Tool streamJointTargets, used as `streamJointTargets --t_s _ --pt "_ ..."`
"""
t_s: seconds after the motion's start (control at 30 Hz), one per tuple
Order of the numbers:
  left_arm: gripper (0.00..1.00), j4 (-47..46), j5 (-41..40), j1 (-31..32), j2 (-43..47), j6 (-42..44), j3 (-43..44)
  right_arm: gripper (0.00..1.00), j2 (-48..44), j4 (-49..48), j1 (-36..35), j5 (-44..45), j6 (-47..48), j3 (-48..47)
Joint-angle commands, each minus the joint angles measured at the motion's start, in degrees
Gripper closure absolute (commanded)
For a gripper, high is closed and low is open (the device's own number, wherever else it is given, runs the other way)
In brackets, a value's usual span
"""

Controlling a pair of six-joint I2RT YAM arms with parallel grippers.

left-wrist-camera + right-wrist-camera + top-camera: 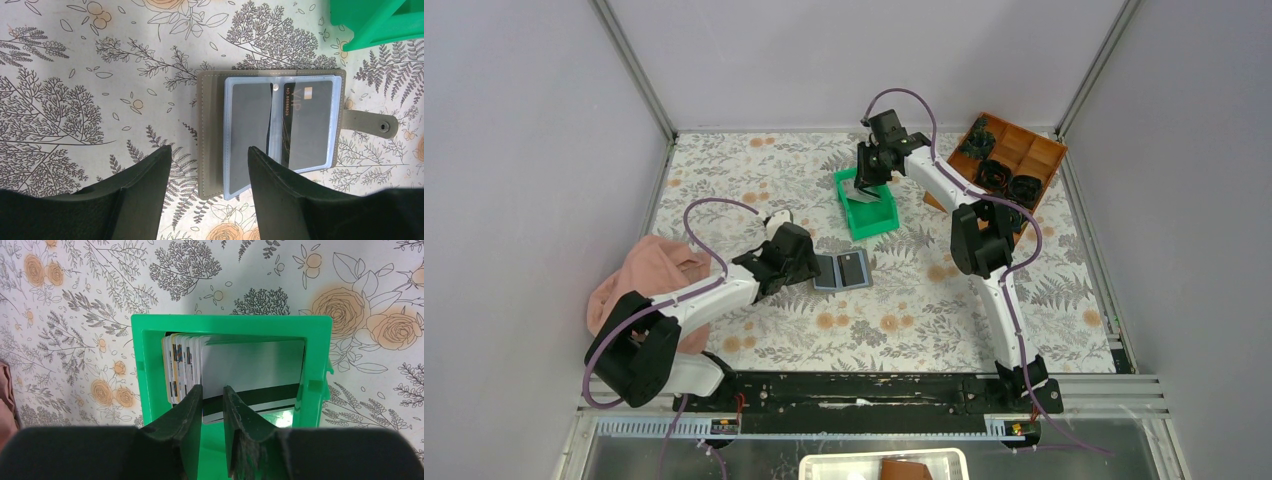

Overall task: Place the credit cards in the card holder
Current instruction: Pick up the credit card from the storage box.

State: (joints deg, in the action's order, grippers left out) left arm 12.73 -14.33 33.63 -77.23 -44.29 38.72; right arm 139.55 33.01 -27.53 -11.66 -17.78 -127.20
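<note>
The card holder lies open on the flowered table; in the left wrist view its grey cover and clear sleeves show, and one sleeve holds a dark credit card. My left gripper is open and hovers over the holder's near edge, holding nothing; it is also visible from above. A stack of credit cards stands in the green bin, with a white striped card leaning at the front. My right gripper is over the bin, its jaws a narrow gap apart above that card's left part.
A brown compartment tray with dark items sits at the back right. A pink cloth lies at the left beside the left arm. Grey enclosure walls surround the table. A corner of the green bin shows past the holder.
</note>
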Motion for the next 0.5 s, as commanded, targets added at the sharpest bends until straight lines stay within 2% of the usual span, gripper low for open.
streamJointTargets --t_s 0.0,0.47 --pt "0.35 -3.1 0.42 -0.56 -0.17 1.4 -0.5 0.74 -3.61 0.75 -1.27 -2.28 -0.8 -0.59" --pt "0.35 -4.18 1.22 -1.28 -0.51 1.89 -1.18 0.7 -2.89 1.7 -1.44 -2.47 -0.93 -2.18"
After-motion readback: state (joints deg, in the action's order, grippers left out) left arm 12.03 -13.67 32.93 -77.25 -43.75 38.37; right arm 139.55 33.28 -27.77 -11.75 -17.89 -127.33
